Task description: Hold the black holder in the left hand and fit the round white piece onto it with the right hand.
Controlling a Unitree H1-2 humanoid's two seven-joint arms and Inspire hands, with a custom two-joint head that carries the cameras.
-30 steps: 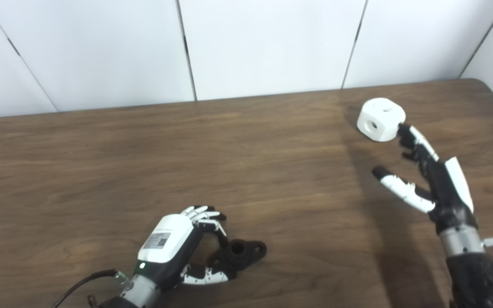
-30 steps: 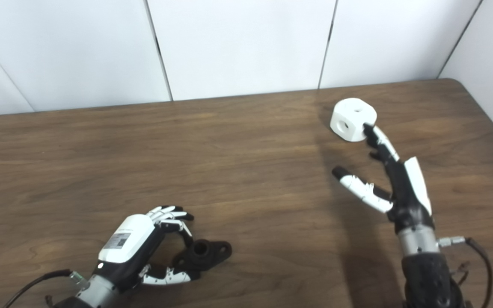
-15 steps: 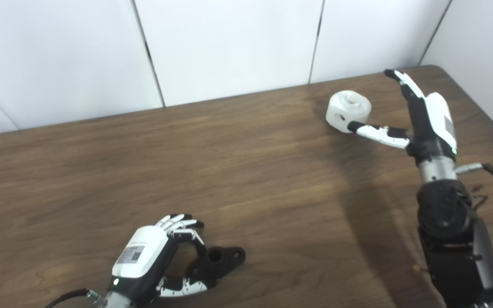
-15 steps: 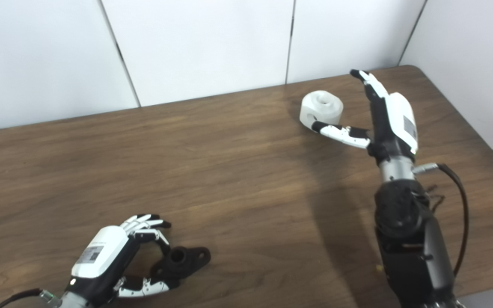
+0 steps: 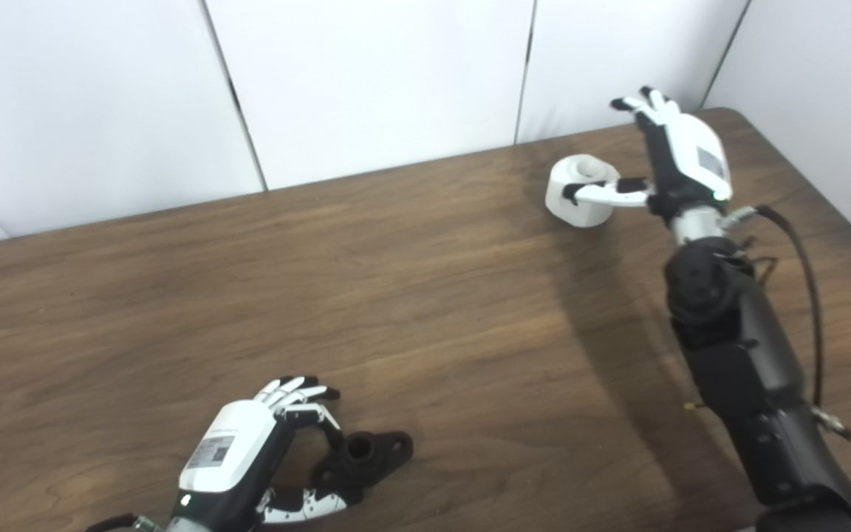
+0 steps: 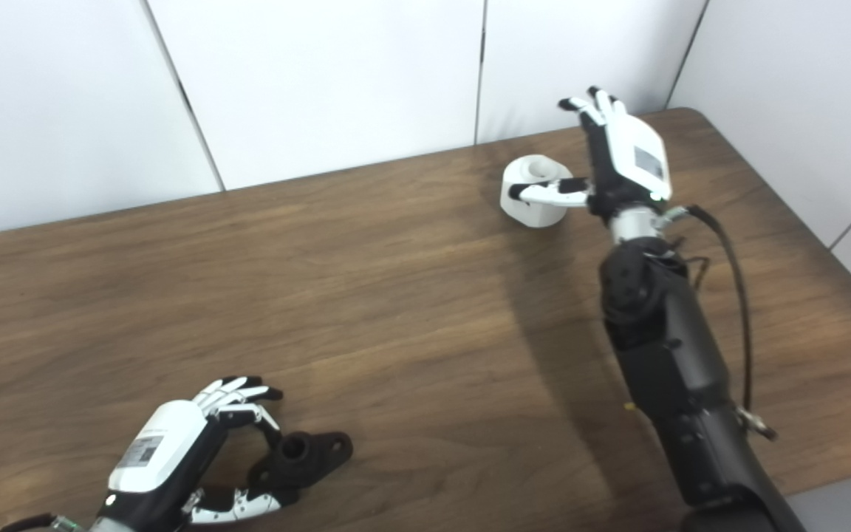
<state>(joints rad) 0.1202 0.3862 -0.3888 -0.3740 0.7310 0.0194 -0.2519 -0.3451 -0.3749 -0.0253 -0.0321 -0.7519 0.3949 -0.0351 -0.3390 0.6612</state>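
In the left eye view, the right hand is reaching around the round white piece, which is sitting on the wooden table near its far right corner. The thumb is lying across the front of the white piece and the fingers are arching above and behind it, spread apart and not yet closing; a second ago only the fingertips were touching its near side, so the hand has been advancing past the piece into a grasping pose. Well apart from the white piece, toward the near left edge of the table, the left hand is curling loosely around the black holder, which is still resting on the table; whether the fingers are truly clamping it cannot be told. In the right eye view, the same scene is showing: the right hand is cupping the white piece with a gap between fingers and piece, and the left hand is staying beside the black holder much as before. The whole picture has also been shifting, so the head camera is moving. Judging from this, the pickup of the white piece is about to begin; fitting is still far off.
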